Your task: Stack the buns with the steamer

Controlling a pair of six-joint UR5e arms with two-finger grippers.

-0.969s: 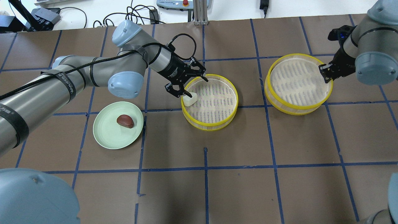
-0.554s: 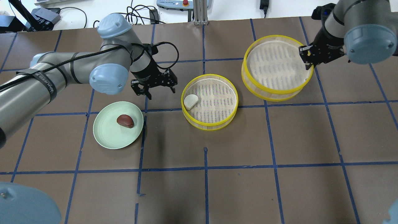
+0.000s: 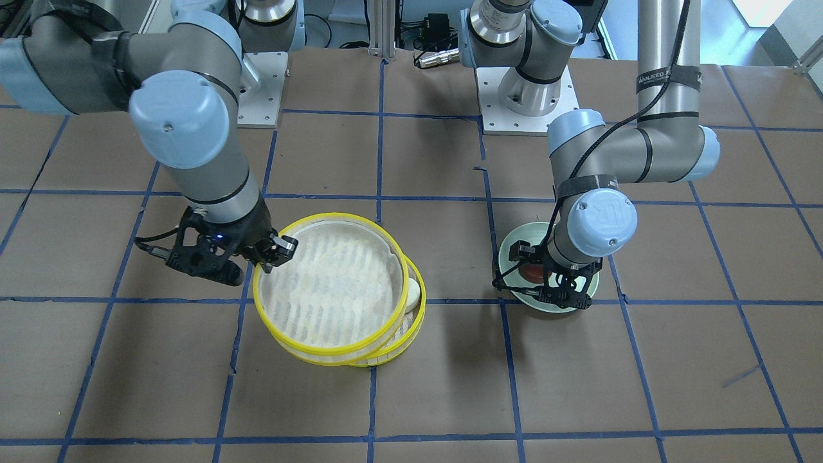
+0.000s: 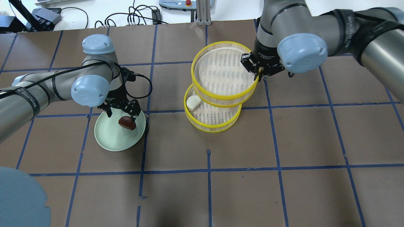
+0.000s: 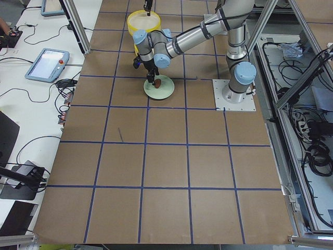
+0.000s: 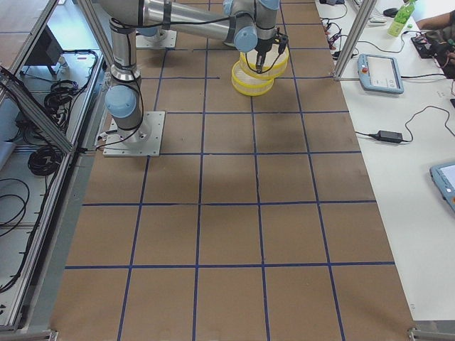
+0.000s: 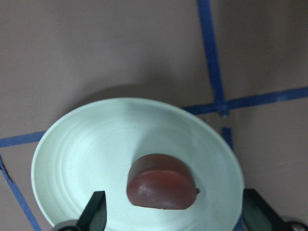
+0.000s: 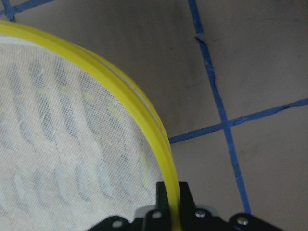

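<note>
Left pincer (image 4: 122,114) hangs wide over brown bun (image 4: 127,123) on plate (image 4: 107,140), toward the left edge of the worktop (image 4: 284,142).
Right pincer (image 4: 258,71) clamps the rim of the upper steamer tray (image 4: 221,72) above the white bun (image 4: 193,102); the brown one looks light and slick, best pinched across its flat sides.

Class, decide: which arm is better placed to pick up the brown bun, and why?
Left. The left gripper hangs open over the brown bun on the plate, a finger either side. The right gripper is shut on the upper steamer's rim.
</note>
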